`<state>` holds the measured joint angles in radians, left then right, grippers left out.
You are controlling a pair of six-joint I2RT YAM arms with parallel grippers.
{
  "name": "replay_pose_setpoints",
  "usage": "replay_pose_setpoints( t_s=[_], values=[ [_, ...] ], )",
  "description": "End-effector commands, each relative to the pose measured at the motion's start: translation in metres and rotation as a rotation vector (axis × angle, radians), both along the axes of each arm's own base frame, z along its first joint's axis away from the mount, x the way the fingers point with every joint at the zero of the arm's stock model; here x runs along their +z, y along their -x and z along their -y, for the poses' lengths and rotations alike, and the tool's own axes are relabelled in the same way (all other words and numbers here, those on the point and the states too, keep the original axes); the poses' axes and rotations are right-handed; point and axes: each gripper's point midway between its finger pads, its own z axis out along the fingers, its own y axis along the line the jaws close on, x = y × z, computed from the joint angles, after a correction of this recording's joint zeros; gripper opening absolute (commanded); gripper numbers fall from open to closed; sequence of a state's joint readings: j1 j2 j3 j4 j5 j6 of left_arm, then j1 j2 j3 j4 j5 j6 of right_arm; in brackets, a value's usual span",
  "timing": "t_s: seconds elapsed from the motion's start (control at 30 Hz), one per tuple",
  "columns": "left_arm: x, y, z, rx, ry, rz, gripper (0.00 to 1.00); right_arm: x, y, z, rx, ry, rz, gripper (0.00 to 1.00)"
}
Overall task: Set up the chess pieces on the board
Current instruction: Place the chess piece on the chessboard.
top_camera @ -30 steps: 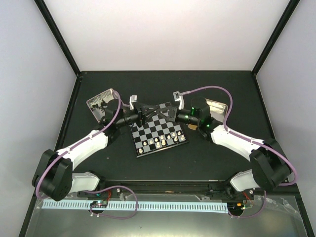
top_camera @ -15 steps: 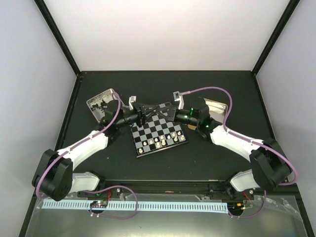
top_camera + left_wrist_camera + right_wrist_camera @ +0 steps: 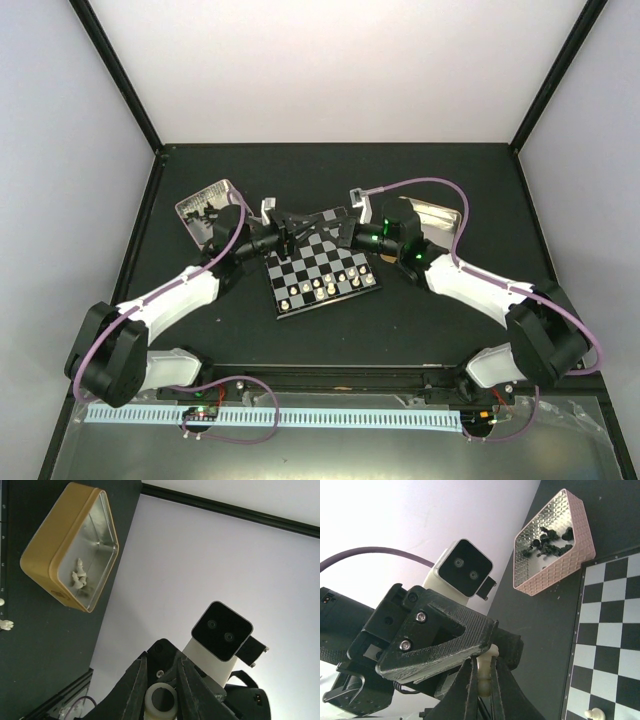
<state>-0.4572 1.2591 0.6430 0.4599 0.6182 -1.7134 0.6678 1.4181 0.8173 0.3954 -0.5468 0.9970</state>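
**Operator:** State of the tools?

**Technician:** The left tool (image 3: 161, 672) and the right tool (image 3: 483, 664) meet tip to tip just above the upper edge of the board (image 3: 300, 268), at the centre of the overhead view. Both are clamped on the same cream-white piece (image 3: 483, 677). The right wrist view shows it pinched between the fingers at lower centre. The left wrist view shows a pale ring between closed fingers at the bottom, judged to be that piece seen end on.

**Operator:** Step in hand?

**Technician:** Judged to be a transfer between tools. Which one gives and which one takes cannot be told.

**Operator:** What is done?

**Technician:** A row of cream-white figures (image 3: 328, 286) stands near the lower edge of the board. The count is too small to read. No black figure shows on the squares.

**Operator:** What is left?

**Technician:**
- The held piece is not yet set down.
- A few loose cream-white pieces (image 3: 78, 575) lie in the tan box (image 3: 45, 555), upper left of the left wrist view.
- The black pieces (image 3: 547, 542) lie heaped in the pinkish tray (image 3: 567, 562), upper right of the right wrist view.

Both containers sit on the bench (image 3: 420, 330), off the board. Progress is judged well under half: the rest of the cream-white side and the entire black side are outstanding.
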Motion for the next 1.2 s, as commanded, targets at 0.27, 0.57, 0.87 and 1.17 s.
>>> replay_pose_setpoints(
  t_s=[0.27,0.57,0.87,1.17],
  values=[
    [-0.044,-0.003,-0.064,0.153,-0.504,0.122,0.63,-0.06,0.01,0.015,0.057,0.476,-0.222,0.01],
    [-0.06,0.006,-0.125,0.211,-0.888,0.274,0.7,-0.129,-0.016,0.046,0.091,0.962,-0.255,0.02],
    [-0.069,0.012,-0.135,0.163,-1.0,0.316,0.71,-0.165,-0.03,0.06,0.113,1.16,-0.298,0.06],
    [-0.086,0.015,-0.128,0.075,-1.007,0.287,0.71,-0.183,-0.043,0.055,0.127,1.217,-0.315,0.13]
  ],
)
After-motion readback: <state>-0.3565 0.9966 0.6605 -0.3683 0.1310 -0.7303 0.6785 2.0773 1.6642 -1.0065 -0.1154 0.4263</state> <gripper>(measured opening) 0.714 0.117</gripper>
